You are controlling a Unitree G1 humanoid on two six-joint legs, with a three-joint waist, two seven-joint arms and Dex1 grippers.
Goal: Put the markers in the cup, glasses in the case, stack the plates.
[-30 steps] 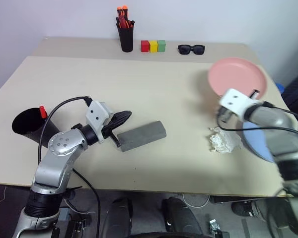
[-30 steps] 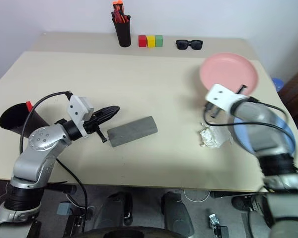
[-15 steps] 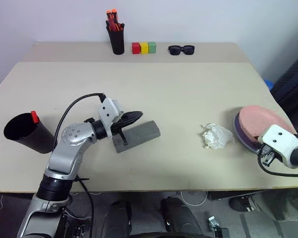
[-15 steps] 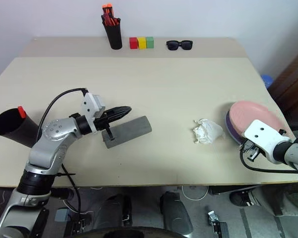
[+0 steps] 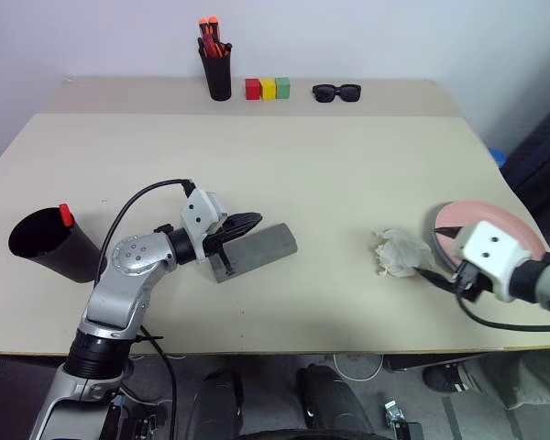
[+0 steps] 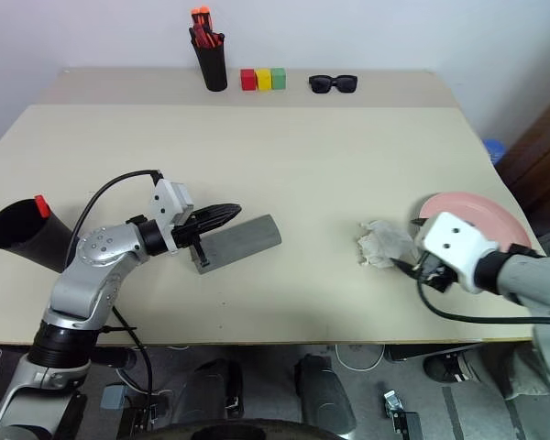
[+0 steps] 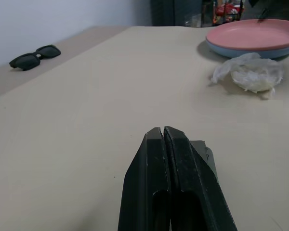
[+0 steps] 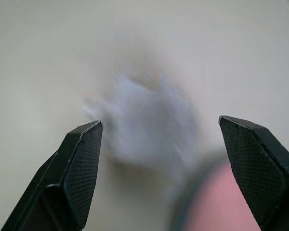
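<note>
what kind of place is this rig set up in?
Probably an indoor lab or office test room, not a home: a plain beige table against a bare white wall, set with staged props such as the coloured blocks, pen holder and stacked plates.

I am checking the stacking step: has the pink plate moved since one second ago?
Yes. The pink plate has come down from above, nearer the table's front edge, onto the blue plate.

The pink plate (image 5: 495, 225), held up over the table's far right a second ago, now lies on the blue plate (image 7: 241, 49). The right gripper (image 8: 166, 168) has let go and spread wide.
</note>
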